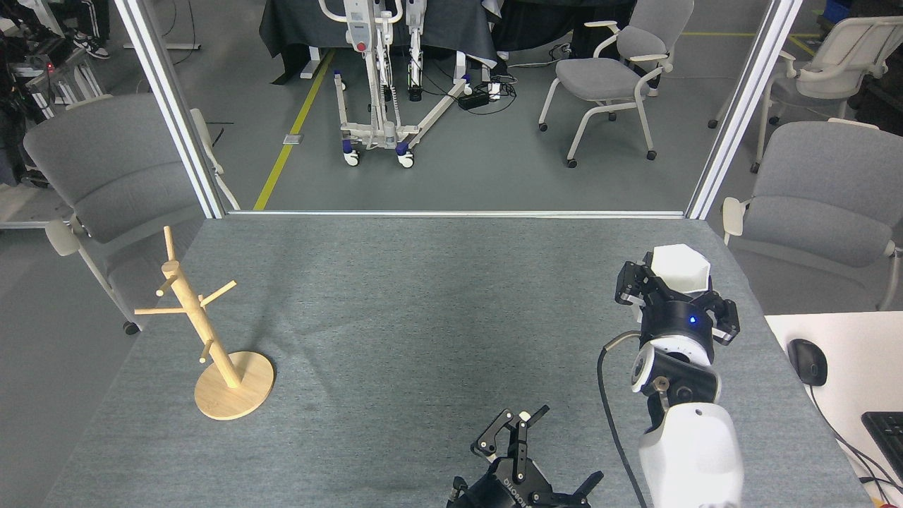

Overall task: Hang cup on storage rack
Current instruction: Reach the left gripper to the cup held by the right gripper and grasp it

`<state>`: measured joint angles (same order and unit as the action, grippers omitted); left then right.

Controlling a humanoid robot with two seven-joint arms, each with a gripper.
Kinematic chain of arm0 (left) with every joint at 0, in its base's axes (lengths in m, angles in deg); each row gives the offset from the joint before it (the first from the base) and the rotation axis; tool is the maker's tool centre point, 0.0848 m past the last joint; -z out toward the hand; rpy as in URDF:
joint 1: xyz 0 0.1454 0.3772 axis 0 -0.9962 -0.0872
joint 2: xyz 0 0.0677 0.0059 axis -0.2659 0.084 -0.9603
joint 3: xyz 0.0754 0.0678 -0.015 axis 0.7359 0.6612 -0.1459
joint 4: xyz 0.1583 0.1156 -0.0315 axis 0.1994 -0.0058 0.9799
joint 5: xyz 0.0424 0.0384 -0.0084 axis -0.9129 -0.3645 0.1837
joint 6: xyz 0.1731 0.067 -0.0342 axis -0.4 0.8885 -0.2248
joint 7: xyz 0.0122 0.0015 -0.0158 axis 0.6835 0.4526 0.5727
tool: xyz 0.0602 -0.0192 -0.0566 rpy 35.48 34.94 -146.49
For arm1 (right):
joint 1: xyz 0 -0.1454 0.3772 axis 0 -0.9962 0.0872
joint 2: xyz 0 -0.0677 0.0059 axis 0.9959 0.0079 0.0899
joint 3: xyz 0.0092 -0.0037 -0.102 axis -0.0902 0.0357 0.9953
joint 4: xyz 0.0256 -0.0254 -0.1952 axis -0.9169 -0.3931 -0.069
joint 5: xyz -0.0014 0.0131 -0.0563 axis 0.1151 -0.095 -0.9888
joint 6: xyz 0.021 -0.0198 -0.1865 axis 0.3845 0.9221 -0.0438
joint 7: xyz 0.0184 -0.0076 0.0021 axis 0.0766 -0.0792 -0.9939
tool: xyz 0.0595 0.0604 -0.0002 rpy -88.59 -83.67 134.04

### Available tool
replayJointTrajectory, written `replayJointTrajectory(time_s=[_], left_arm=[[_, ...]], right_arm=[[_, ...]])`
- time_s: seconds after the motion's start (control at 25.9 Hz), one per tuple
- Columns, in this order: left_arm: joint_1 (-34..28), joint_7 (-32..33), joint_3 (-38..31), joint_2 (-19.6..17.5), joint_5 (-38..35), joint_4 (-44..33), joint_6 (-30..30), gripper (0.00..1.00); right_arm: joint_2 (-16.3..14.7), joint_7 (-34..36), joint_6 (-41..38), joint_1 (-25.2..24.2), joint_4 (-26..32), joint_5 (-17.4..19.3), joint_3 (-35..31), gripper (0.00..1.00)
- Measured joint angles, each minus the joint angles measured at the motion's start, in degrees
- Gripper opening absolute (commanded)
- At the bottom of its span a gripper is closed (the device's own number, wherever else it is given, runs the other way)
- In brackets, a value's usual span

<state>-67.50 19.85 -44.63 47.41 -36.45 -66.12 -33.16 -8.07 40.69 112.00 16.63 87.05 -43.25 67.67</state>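
Right gripper [670, 286] jaws pinch 1 matte white hexagonal cup [679, 268]; left gripper [547, 451] jaws spread; 1 wooden storage rack [204, 331] stands apart.

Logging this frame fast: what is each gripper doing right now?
Left gripper: open, holding nothing.
Right gripper: shut on the white cup.

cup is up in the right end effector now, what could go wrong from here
1. The cup is held at the table's right side while the storage rack stands far left, so a long carry could loosen the right end effector.
2. The left end effector sits open low between them and might get in the way.
3. The rack's pegs are thin and angled; a poorly lined-up approach could miss one or tip the rack.
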Motion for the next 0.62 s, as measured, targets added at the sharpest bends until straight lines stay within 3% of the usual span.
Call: replayJointTrajectory(time_s=[0.31,0.62], left_arm=[[9.54,2.69,0.46,0.83,10.27,8.93,-0.05,0.99],[16.45,4.77,-6.62,0.78,17.62,11.78,1.16,0.99]], right_arm=[[1.45,-9.82,-5.15,-0.12,9.26,0.06,1.29,0.28],[3.25,-13.59,-2.43,-0.98,10.71,-3.06,7.00,0.26]])
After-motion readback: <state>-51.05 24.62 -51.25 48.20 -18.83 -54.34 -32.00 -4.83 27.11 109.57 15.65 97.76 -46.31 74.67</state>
